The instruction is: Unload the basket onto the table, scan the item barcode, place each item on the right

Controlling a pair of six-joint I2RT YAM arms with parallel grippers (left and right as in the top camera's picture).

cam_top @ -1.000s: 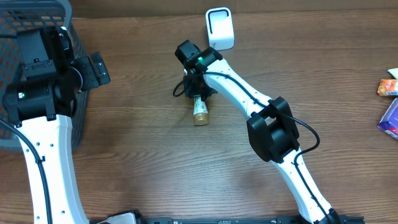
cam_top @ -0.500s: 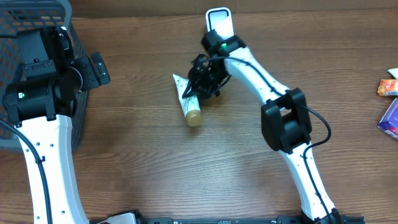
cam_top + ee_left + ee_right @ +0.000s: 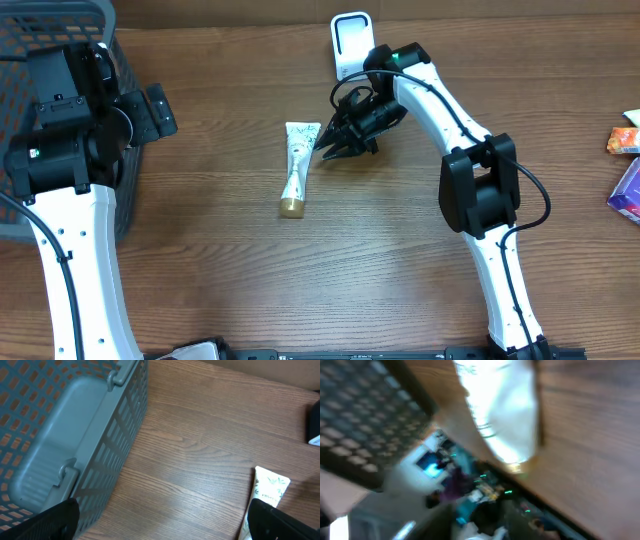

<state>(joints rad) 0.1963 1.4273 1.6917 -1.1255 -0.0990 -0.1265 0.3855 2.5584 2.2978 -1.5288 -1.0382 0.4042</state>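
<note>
The item is a white tube [image 3: 297, 160] with a gold cap, lying flat on the wooden table with the cap toward the front edge. My right gripper [image 3: 333, 142] hovers just right of the tube's flat end, open and clear of it. The white scanner [image 3: 352, 42] stands at the back, behind that gripper. The right wrist view is blurred; the tube [image 3: 500, 410] shows as a white smear and no fingers show. My left gripper [image 3: 160, 108] stands open beside the grey basket [image 3: 100, 20]. In the left wrist view the tube [image 3: 267, 491] lies by the right fingertip [image 3: 280, 522].
The grey slotted basket [image 3: 75, 440] fills the back left corner under my left arm. At the right edge of the table lie an orange packet [image 3: 623, 140] and a purple box [image 3: 628, 192].
My right gripper swung right toward the scanner and let go of the tube, which now lies flat on the table left of it. The left arm has not moved.
</note>
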